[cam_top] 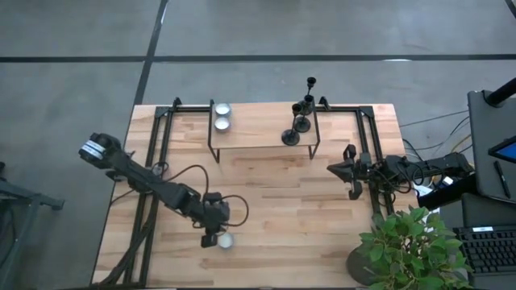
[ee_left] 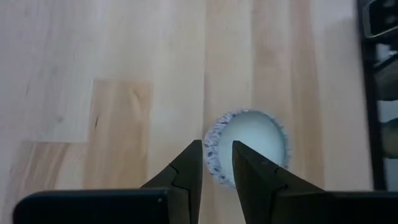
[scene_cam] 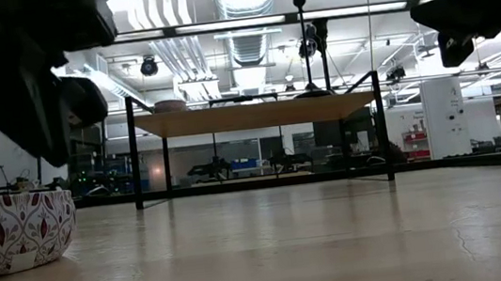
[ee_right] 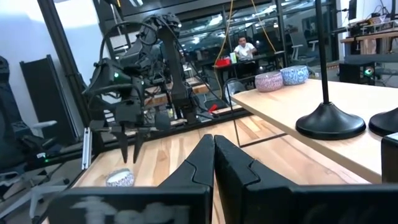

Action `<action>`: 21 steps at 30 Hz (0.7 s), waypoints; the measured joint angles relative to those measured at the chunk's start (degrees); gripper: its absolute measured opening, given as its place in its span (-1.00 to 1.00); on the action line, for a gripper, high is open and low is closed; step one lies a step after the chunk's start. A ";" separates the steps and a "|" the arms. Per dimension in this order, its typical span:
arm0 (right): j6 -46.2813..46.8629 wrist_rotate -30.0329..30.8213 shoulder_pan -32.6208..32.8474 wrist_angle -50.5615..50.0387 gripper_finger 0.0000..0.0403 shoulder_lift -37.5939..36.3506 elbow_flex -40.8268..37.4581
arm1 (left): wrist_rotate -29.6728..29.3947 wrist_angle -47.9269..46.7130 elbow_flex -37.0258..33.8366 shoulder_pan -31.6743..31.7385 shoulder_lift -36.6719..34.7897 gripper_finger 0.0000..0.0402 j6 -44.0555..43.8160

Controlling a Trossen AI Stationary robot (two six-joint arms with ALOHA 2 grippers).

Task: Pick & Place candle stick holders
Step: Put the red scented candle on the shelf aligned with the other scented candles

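Holders (cam_top: 300,121) far from both grippers

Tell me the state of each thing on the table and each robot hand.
Candlestick holders: three, upright on the shelf.
Two bowls: upright on the shelf.
Patterned bowl: on the table, not held.
Left hand: slightly open above the patterned bowl's rim.
Right hand: shut, empty.

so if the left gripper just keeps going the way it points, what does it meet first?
Probably the small patterned candle cup on the table: the left gripper points down with its narrowly parted fingers straddling the cup's near rim. How high above it is unclear.
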 joint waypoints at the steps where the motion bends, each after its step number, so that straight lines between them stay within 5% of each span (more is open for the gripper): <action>1: 0.00 0.04 -0.02 0.00 -0.96 0.12 0.00 | -0.11 -0.13 0.23 -0.09 0.82 -0.59 -0.09; 16: 0.00 0.00 0.02 0.02 -0.96 0.04 0.00 | 0.06 -0.80 1.97 -0.75 7.23 -0.59 -1.75; 21: 0.00 0.02 0.02 0.02 -0.96 0.04 0.00 | 0.72 -0.80 1.97 -0.69 7.14 -0.76 -2.78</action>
